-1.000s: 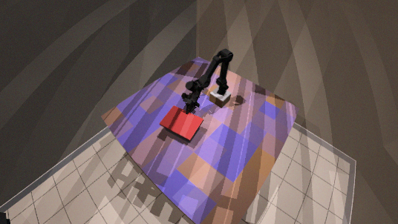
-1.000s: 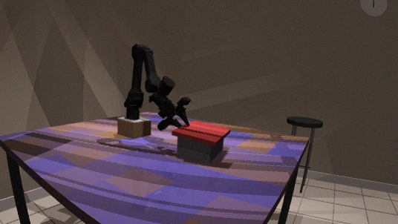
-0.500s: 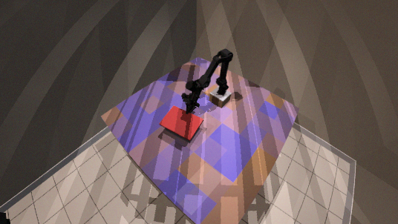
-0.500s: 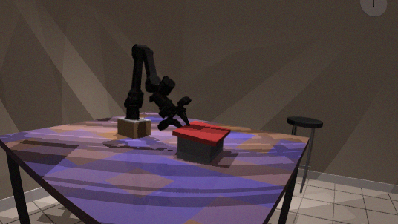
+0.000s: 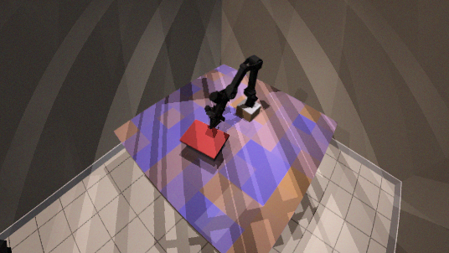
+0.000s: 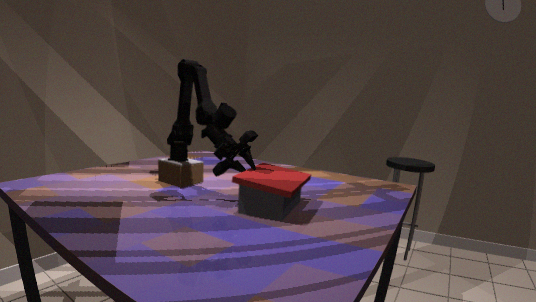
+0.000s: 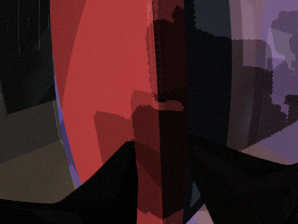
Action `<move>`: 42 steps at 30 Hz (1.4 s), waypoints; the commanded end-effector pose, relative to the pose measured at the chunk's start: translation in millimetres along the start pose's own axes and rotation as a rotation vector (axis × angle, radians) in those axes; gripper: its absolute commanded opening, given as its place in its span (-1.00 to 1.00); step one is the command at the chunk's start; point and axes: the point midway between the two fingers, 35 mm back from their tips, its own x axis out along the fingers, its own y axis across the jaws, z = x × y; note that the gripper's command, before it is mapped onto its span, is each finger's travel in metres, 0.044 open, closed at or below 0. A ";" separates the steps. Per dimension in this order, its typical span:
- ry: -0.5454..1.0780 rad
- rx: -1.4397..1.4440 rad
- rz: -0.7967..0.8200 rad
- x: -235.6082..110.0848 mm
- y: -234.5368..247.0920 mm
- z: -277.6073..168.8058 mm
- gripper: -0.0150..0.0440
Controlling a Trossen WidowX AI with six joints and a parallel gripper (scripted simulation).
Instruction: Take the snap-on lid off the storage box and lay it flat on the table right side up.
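Note:
The red lid [image 5: 202,141] [image 6: 275,180] [image 7: 100,75] lies over the top of the dark grey storage box [image 6: 260,201] [image 7: 209,75], right side up, and juts out past its walls. In the exterior view it looks slightly tilted; whether it is still snapped on all round cannot be told. The box stands on the table. My gripper [image 5: 213,126] [image 6: 250,169] [image 7: 159,146] is shut on the lid's near rim, on the side towards the arm's base. In the wrist view one finger is at the lid's top face and the other below the rim, beside the box wall.
The arm's base stands on a small pale block [image 5: 250,111] [image 6: 180,172] behind the box. The patterned table [image 5: 260,176] [image 6: 185,275] has its edges in view. A black stool [image 6: 410,164] stands on the floor beyond the table.

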 end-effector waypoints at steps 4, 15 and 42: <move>-0.002 0.001 0.001 0.8 0.8 -0.1 -0.49; -0.005 0.002 0.001 -2.3 4.4 -0.1 -0.49; -0.005 0.002 0.002 -19.6 36.5 0.0 -0.49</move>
